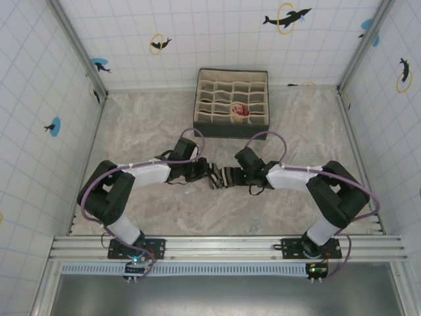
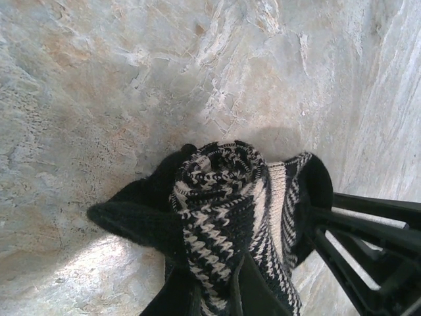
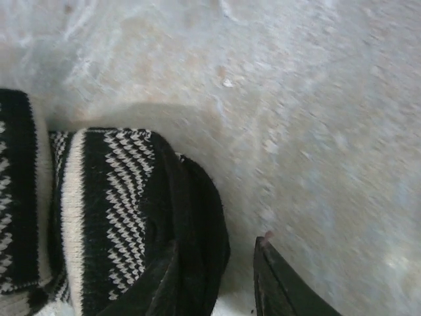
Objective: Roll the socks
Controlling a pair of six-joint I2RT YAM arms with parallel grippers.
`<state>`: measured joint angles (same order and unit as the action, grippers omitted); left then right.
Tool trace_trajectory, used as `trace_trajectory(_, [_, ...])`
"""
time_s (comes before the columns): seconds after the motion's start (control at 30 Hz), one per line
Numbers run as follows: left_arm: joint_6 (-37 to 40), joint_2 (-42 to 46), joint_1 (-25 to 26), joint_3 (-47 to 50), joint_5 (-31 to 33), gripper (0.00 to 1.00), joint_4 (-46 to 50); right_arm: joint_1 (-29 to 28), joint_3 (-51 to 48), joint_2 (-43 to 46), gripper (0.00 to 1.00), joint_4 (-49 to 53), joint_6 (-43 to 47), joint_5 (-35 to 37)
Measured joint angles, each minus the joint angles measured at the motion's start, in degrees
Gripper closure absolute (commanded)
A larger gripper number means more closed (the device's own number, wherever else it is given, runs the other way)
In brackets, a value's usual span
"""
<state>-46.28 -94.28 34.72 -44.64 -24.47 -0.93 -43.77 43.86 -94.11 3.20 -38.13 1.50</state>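
Note:
The black-white-grey striped sock (image 1: 223, 177) is bunched into a loose roll (image 2: 220, 197) just above the marble table, between both grippers. My left gripper (image 2: 214, 280) is shut on the roll's lower end, striped fabric pinched between its fingers (image 2: 253, 289). My right gripper (image 3: 220, 253) is open. Its left finger (image 3: 154, 280) lies against the sock's black cuff (image 3: 197, 217), and its right finger (image 3: 279, 283) stands apart over bare table. In the top view the left gripper (image 1: 209, 175) and right gripper (image 1: 238, 176) face each other across the sock. A small tan and dark red bundle (image 1: 241, 110) sits in a box cell.
The beige gridded organiser box (image 1: 217, 99) stands at the back centre of the marble table (image 1: 151, 125). Tiled walls close in the left, right and back. A metal rail (image 1: 217, 247) runs along the near edge by the arm bases.

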Motion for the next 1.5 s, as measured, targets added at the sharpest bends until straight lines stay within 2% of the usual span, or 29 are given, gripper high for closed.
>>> trace_trajectory(0.13, [0.24, 0.04, 0.0, 0.0, -0.66, 1.0, 0.02, 1.31, 1.42, -2.32, 1.0, -2.23, 0.35, -1.49])
trace_trajectory(0.37, [0.44, 3.72, 0.0, 1.44, -0.81, 1.0, -0.33, 5.57, 8.74, -8.61, 1.0, -2.05, 3.87, -3.54])
trace_trajectory(0.53, [0.17, 5.01, 0.0, 3.45, 0.74, 1.0, -1.62, 5.84, 16.9, -14.75, 1.0, -0.39, 6.97, -4.81])
trace_trajectory(0.67, [-0.74, 4.92, -0.11, 4.57, 2.82, 1.0, -1.73, 5.84, 19.19, -16.52, 1.0, -0.11, 8.61, -5.73])
trace_trajectory(0.7, [-1.03, 4.87, -0.13, 4.61, 3.3, 1.0, -1.68, 5.84, 19.23, -16.59, 0.97, -0.15, 8.85, -5.86])
trace_trajectory(0.93, [-3.5, 4.52, -0.15, 3.91, 6.34, 1.0, 0.31, 5.44, 17.38, -15.17, 0.56, -2.27, 12.09, -5.09])
trace_trajectory(1.03, [-3.93, 4.39, -0.15, 2.97, 7.08, 1.0, 1.86, 4.09, 13.79, -11.63, 0.47, -2.62, 14.82, -2.4])
trace_trajectory(1.1, [-4.42, 4.11, -0.15, 2.47, 7.19, 1.0, 2.58, 2.29, 11.52, -8.74, 0.44, -2.86, 16.7, -0.7])
trace_trajectory(1.2, [-4.92, 3.74, -0.15, 1.55, 7.19, 1.0, 3.91, -2.16, 7.61, -3.76, 0.32, -4.59, 19.45, 3.45])
trace_trajectory(1.37, [-4.98, 3.72, -0.39, 0.24, 7.19, 1.0, 6.8, -13.31, -0.55, 3.72, 0.31, -9.64, 25.18, 13.38])
trace_trajectory(1.5, [-4.98, 3.5, -1.09, -0.48, 7.04, 1.0, 8.28, -20.33, -4.0, 4.76, 0.31, -12.46, 29.14, 20.52])
